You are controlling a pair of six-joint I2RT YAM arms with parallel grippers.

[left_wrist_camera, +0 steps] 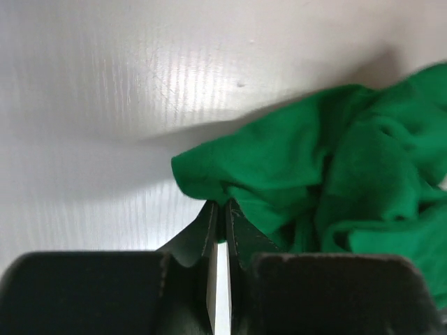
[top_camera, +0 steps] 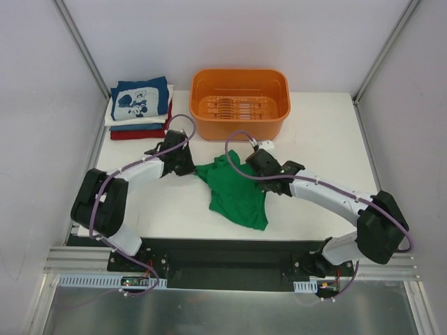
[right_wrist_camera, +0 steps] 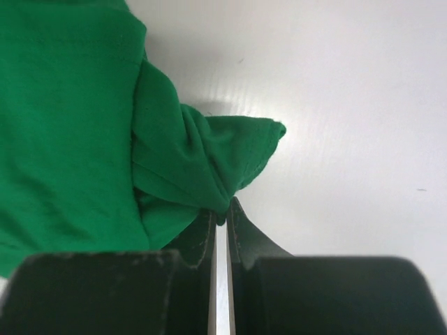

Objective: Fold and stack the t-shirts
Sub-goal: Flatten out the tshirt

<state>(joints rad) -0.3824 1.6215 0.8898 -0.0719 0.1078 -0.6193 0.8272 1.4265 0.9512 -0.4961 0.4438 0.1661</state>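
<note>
Cloth of the single green t-shirt [top_camera: 237, 195] lies crumpled at the centre of the table [top_camera: 328, 139], its lower hem near the table's bottom edge, with sleeves and collar lost in the folds. The left gripper [left_wrist_camera: 221, 209] and right gripper [right_wrist_camera: 224, 211] are each clamped on an upper edge of it, the pinched cloth hidden between closed jaws. Bare surface lies to its right; one four-layer folded stack [top_camera: 140, 105] sits upper left, beside one orange tub [top_camera: 241, 101].
</note>
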